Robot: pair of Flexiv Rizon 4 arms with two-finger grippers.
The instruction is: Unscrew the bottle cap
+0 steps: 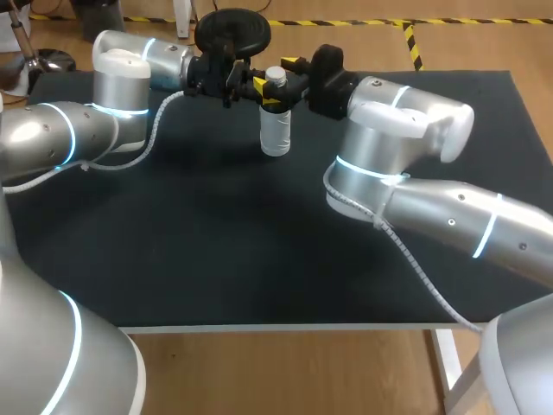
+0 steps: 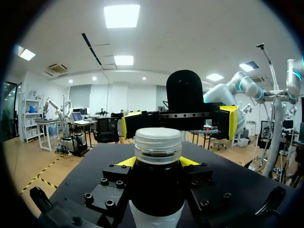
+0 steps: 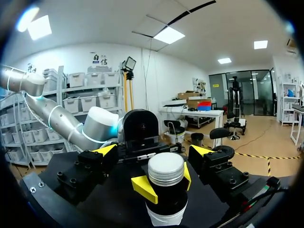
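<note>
**Bottle pinched at neck by L gripper, R gripper spread wide by cap**

Bottle (image 1: 275, 130): white-bodied, upright on black table (image 1: 216, 251), upper ctr of head view, nearer far edge than near one. Topped w/ white cap (image 1: 276, 75), seated square on the neck. Ribbed side and flat top plain in both wrist views.

L gripper (image 2: 156, 164): clenched on bottle neck, just under cap. Yellow tips pressed to neck from both sides and poking a little past it. Black finger blocks w/ screw heads to either side of the bottle body in L wrist view. Enters head view from upper left. L arm (image 1: 104, 112) bent by table's far left corner, wrist pointing toward ctr.

R gripper (image 3: 153, 150): released, fingers spread wide. One yellow tip off to each side of cap, about at cap height, neither touching cap nor bottle. Seen from L wrist view beyond the bottle, facing it, tips well out to both sides w/ black camera housing above them. Enters head view from lower right. R arm (image 1: 406, 147) over right part of table, elbow upper right of ctr, wrist pointing left at the bottle.

Grippers head-on to each other across the bottle, close together, bottle between them. L tips nested inside the wider R spread, per R wrist view.
</note>
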